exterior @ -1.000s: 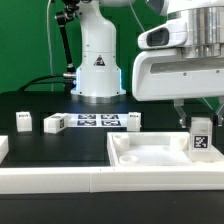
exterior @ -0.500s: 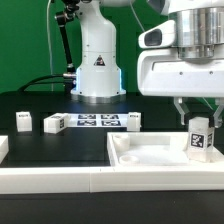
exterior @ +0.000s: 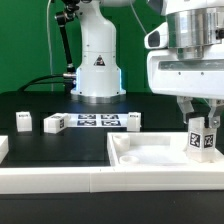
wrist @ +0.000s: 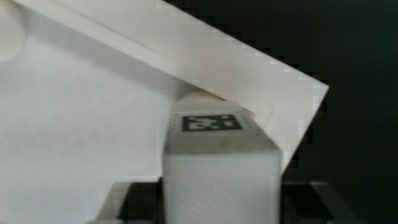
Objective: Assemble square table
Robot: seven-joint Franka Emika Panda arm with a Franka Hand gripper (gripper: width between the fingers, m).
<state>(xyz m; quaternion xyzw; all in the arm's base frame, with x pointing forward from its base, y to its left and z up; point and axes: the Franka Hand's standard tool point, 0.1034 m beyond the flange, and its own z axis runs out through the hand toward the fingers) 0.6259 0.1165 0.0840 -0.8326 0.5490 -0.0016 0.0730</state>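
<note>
The white square tabletop with a raised rim lies at the front of the exterior view. My gripper is shut on a white tagged leg and holds it upright over the tabletop's corner on the exterior view's right. In the wrist view the leg runs from between my fingers down to the tabletop's corner; its tag faces the camera. Three more tagged legs lie on the black table: one at the exterior view's left, one beside it, one right of the marker board.
The marker board lies flat at mid-table in front of the arm's white base. A long white rail runs along the front edge. A white block sits at the far left edge.
My gripper with the leg has turned in place, and the leg now tilts a little.
</note>
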